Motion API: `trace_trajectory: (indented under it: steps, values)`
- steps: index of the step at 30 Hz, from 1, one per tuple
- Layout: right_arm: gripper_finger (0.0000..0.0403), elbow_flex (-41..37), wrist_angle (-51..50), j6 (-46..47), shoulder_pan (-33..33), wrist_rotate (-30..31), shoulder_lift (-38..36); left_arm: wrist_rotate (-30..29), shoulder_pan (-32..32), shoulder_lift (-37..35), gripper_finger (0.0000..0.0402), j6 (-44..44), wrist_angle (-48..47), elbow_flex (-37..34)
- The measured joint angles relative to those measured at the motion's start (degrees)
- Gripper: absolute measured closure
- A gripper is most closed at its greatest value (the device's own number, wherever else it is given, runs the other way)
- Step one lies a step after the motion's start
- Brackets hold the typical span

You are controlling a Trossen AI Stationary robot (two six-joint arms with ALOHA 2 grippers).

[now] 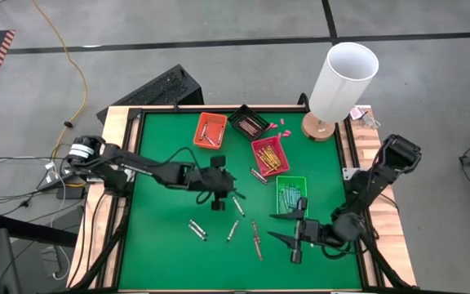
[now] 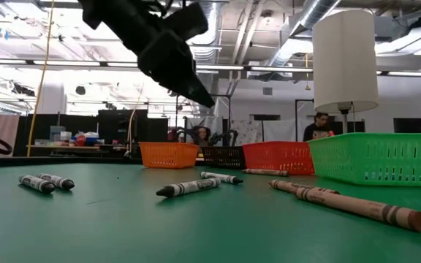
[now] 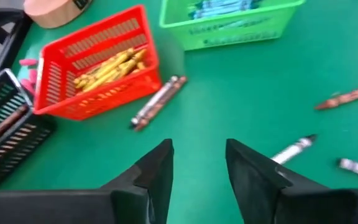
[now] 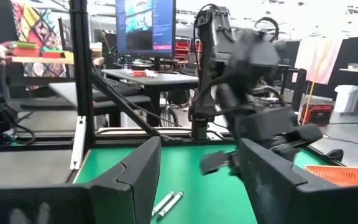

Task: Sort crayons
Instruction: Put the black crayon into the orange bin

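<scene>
Even, bright overhead light on the table [image 1: 161, 245], shadows soft. Low view: ceiling lamps [image 2: 386, 73] glare at twelve o'clock, the arm [image 2: 152, 36] blurred. Left wrist view smeared throughout.

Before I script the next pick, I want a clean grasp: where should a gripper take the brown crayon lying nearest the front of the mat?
Grip the brown crayon at mid-length, coming straight down from above, probably with the fingers set across its thin shaft. It lies flat on the green mat, nearly end to end with another brown crayon, so both long sides look free.
</scene>
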Motion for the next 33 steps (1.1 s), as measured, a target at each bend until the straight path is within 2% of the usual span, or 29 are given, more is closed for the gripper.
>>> trace_trajectory:
  steps: [4,9,13,17,23,33]
  values:
    - [0.0184,0.0,1.63,-1.55,2.28,2.4,-0.09,2.07,3.75,0.02,0.0261,2.24,-4.37,2.13]
    - [0.0184,0.0,3.98,-3.48,3.87,2.57,-0.09,4.58,7.0,2.86,0.0264,5.52,-15.02,10.36]
    - [0.0184,0.0,4.54,-5.06,4.94,2.69,-0.11,6.2,8.58,7.53,0.0267,10.59,-19.07,17.35]
    - [0.0184,0.0,5.03,-5.6,6.36,3.65,-0.11,13.22,11.13,12.55,0.0267,13.67,-19.06,21.62]
    - [0.0184,0.0,4.97,-6.06,9.32,7.73,-0.09,18.11,14.58,19.71,0.0268,16.64,-22.31,28.79]
    - [0.0184,0.0,5.19,-8.68,10.75,11.13,-0.09,18.98,16.6,35.32,0.0268,16.87,-35.62,45.36]
